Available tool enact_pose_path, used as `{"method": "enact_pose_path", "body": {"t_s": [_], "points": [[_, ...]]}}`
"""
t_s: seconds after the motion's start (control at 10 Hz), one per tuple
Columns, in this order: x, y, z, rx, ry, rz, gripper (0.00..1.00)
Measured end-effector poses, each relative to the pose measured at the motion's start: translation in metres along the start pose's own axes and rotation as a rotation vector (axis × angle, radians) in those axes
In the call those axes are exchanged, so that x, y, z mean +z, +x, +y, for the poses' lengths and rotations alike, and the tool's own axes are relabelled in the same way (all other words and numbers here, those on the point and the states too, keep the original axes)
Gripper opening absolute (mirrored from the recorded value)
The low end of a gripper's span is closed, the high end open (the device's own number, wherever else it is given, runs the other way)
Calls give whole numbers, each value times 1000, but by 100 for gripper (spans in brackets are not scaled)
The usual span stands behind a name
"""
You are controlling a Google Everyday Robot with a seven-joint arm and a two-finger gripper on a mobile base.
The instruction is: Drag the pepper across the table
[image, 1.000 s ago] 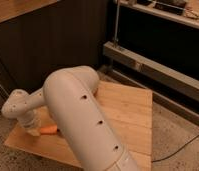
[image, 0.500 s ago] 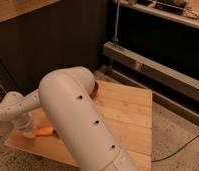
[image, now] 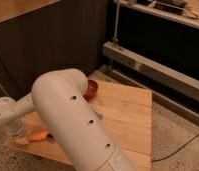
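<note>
The pepper [image: 38,135] is a small orange piece lying on the near left part of the light wooden table [image: 128,110]. My gripper [image: 16,134] is low over the table's near left corner, holding the pepper by its left end. My big white arm [image: 73,120] fills the foreground and hides much of the table's left half.
A round dark-red bowl [image: 91,89] sits at the table's far edge, partly behind my arm. A bit of a blue piece [image: 98,116] shows by the arm. Dark cabinets and a metal rail [image: 153,67] stand behind. A cable [image: 183,147] lies on the floor at right.
My gripper has moved left and toward the near edge of the table. The pepper has shifted the same way with it.
</note>
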Motion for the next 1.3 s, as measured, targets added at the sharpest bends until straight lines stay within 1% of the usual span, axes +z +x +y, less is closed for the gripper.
{"method": "enact_pose_path", "body": {"t_s": [0.2, 0.7, 0.9, 1.1, 1.2, 1.3], "points": [[2, -17, 14, -33, -18, -17, 30], [7, -48, 47, -118, -59, -41, 30], [3, -65, 69, -158, -111, -78, 30], [-3, -83, 92, -209, -175, -126, 30], [-6, -88, 98, -225, -198, -145, 30], [-9, -91, 104, -239, -226, -161, 34]]}}
